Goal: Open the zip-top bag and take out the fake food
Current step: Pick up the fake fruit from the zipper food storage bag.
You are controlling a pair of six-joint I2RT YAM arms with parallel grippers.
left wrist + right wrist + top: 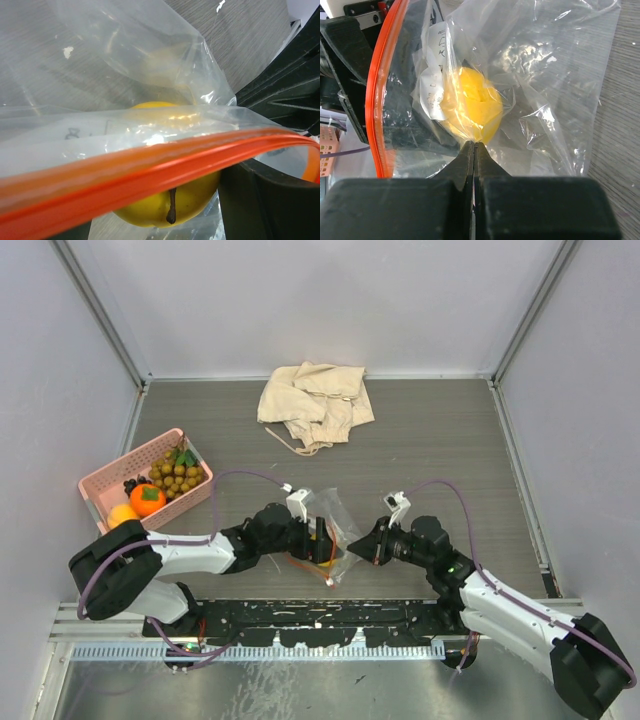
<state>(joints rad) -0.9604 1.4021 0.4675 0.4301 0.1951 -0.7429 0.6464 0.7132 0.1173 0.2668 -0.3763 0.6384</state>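
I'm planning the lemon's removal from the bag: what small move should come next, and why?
Probably close the left gripper on the lemon. Its jaws stand wide at the open mouth of the zip-top bag with the lemon between them, while the right gripper is shut on the bag's film, anchoring it.

One zip-top bag (335, 525), one yellow lemon (470, 107), one pink basket (100, 485), two orange fruits (147, 500), one tan berry cluster (178, 476), one grape bunch (133, 483), one beige cloth (315, 392).
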